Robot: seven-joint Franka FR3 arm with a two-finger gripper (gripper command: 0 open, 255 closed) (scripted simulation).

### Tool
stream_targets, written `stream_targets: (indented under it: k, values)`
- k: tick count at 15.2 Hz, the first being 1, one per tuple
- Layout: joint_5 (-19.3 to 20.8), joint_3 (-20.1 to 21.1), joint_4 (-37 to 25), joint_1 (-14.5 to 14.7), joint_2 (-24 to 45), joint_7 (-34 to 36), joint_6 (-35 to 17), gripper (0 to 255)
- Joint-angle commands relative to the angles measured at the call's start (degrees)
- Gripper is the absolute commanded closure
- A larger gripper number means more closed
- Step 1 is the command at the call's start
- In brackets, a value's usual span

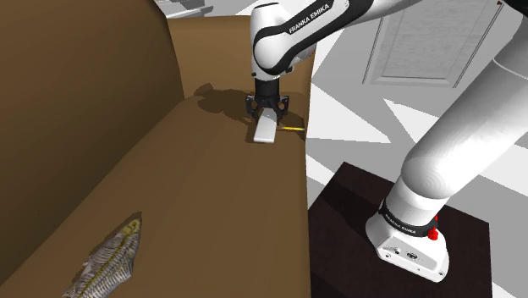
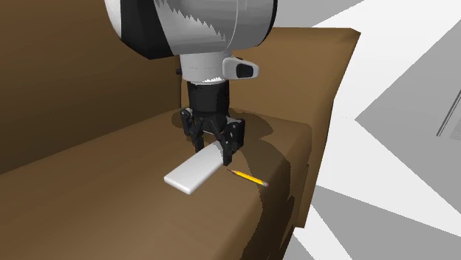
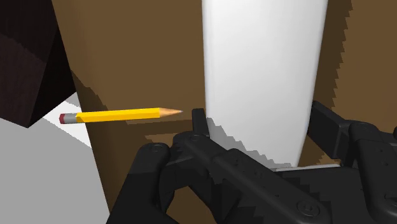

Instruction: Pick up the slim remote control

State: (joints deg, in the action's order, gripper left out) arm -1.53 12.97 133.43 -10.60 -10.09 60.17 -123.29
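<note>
Since only its width fits the jaws, the slim remote control (image 2: 190,174) is clasped by the gripper (image 2: 219,153), a pencil (image 2: 249,178) at its four o'clock in the second exterior view.

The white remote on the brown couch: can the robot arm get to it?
Probably yes. The end effector sits at one end of the remote, its fingers seemingly clasping both sides. The yellow pencil lies beside it, not in the way.
</note>
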Motion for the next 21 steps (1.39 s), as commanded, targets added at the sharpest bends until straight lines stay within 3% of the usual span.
stream_targets:
  k: [1,7,21]
  values:
    - [0.01,0.00,0.01,-0.01,0.04,0.00,-0.05,255]
    - [-0.01,0.03,0.02,0.02,0.00,0.05,-0.03,255]
    - [-0.60,-0.53,-7.39,0.01,-3.74,-0.63,11.06,255]
